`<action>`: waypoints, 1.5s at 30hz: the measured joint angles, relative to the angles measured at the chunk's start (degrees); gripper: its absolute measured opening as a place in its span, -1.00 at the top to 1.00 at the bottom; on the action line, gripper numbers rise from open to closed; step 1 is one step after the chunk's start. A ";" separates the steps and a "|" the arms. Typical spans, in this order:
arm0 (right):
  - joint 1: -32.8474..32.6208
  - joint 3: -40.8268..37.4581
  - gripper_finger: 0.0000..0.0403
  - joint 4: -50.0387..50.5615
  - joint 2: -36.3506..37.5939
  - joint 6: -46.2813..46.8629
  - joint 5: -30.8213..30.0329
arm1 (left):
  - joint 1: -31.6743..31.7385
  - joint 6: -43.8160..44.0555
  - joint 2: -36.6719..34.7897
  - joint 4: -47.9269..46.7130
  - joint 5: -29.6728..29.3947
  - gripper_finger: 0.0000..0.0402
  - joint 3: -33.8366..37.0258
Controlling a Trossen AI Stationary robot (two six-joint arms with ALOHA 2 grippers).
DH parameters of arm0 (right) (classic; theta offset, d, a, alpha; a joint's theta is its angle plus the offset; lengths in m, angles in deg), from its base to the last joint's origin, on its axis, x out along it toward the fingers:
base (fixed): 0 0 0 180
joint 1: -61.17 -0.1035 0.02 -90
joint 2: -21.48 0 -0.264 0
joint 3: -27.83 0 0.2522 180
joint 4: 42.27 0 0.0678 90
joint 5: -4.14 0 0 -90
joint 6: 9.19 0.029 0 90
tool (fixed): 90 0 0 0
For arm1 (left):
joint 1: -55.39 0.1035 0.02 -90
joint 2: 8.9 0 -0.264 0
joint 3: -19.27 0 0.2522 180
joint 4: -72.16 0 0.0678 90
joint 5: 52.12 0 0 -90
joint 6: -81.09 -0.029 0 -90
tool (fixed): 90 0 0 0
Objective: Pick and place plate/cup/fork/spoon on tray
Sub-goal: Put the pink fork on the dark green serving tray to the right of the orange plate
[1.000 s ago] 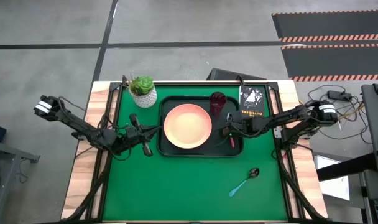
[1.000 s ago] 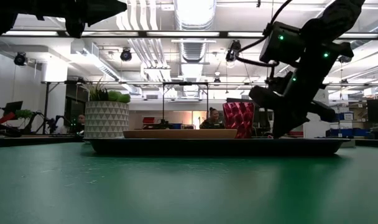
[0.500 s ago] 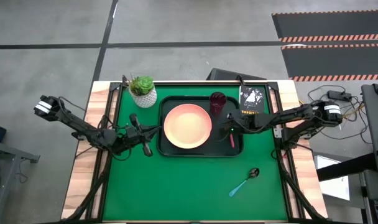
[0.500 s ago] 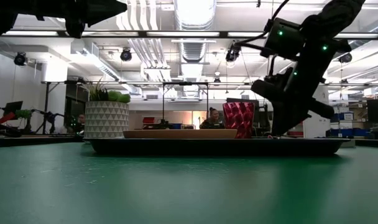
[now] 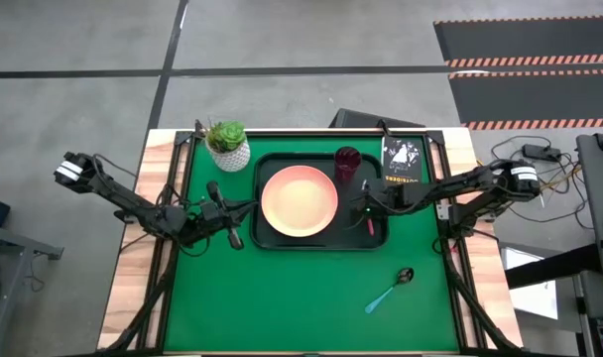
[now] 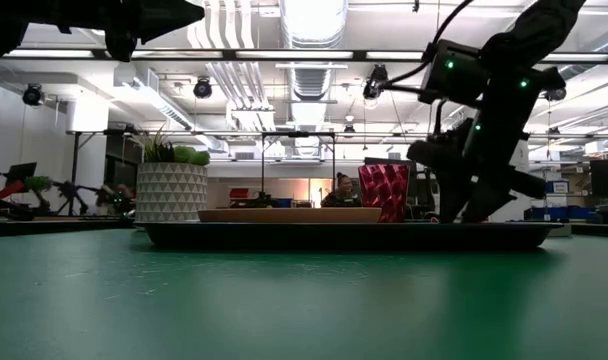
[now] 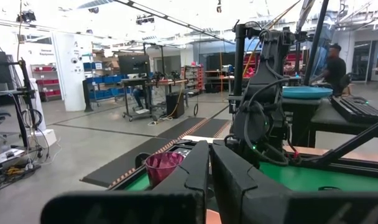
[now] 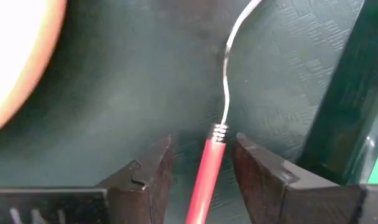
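Note:
The salmon-pink plate [image 5: 300, 201] and the maroon cup [image 5: 347, 164] sit on the dark tray [image 5: 272, 164]. The fork [image 5: 370, 223] lies flat on the tray's floor right of the plate, red handle toward my right gripper [image 8: 202, 146], metal neck [image 8: 225, 93] beyond it. That gripper [image 5: 366, 211] slants down over the tray, open, one finger on each side of the handle with a gap at both. The blue-handled spoon [image 5: 391, 290] lies on the green mat near the front right. My left gripper [image 5: 232, 238] is shut, raised left of the tray.
A white pot with a green plant [image 5: 228, 144] stands at the tray's far left corner. A small black booklet [image 5: 402, 164] lies to the tray's right, under my right arm. Open green mat stretches in front of the tray.
My right gripper has opened over the tray's right part around the handle of the fork, which still lies on the tray floor. Its wrist has turned a little while it stayed over the same spot.

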 joint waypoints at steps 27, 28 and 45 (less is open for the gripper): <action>-4.91 10.51 0.88 19.23 8.11 -9.21 3.96 | -0.02 0.39 0.13 -1.20 -0.13 1.00 0.02; -6.32 10.86 0.88 18.49 8.86 -10.74 3.95 | 0.00 0.39 0.35 -1.18 -0.20 1.00 0.02; -18.53 8.77 0.89 -19.36 3.56 -44.52 -15.78 | 0.09 15.56 5.40 -1.07 -0.46 1.00 -0.04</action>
